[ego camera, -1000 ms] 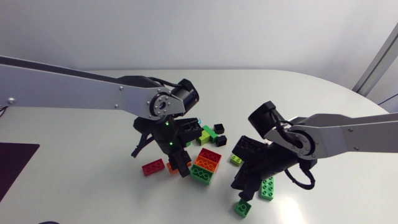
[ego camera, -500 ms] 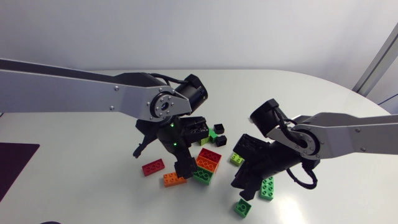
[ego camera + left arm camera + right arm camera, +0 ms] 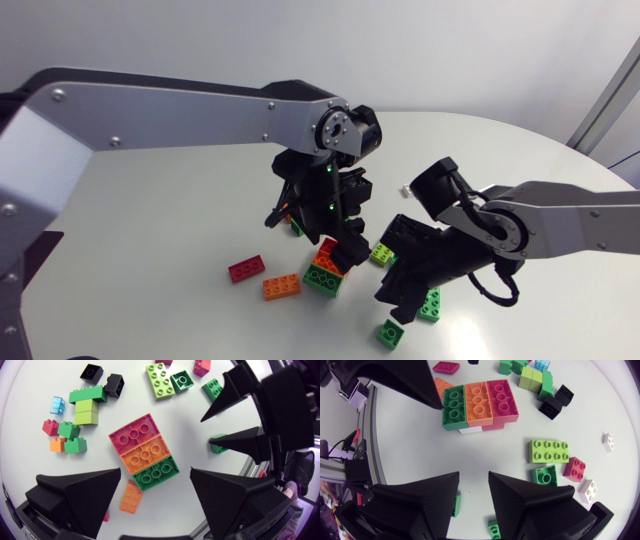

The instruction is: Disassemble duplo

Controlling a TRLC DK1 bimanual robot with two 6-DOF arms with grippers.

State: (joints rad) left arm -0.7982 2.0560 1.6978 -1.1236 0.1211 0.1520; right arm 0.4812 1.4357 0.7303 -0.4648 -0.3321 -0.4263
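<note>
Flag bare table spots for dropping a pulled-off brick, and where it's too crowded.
Free: the broad table stretch beyond the red brick, on the side away from the stack; also the far table behind the right arm. Crowded: around the stack, between the left gripper and right gripper, with loose bricks on all sides.

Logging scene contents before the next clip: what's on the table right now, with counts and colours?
stacked block: one; red, orange and green tops; under the left gripper.
orange brick: one; orange; beside the block's green end.
red brick: one; red; near the orange brick.
black bricks: two; black; beyond the block.
green-lime stack: one; green and lime; next to the black bricks.
lime brick: one; lime; ahead of the right gripper.
white bricks: two; white; past the lime brick.
small bricks: several; green, red, blue; scattered.
left gripper: open.
right gripper: open, beside the block.
</note>
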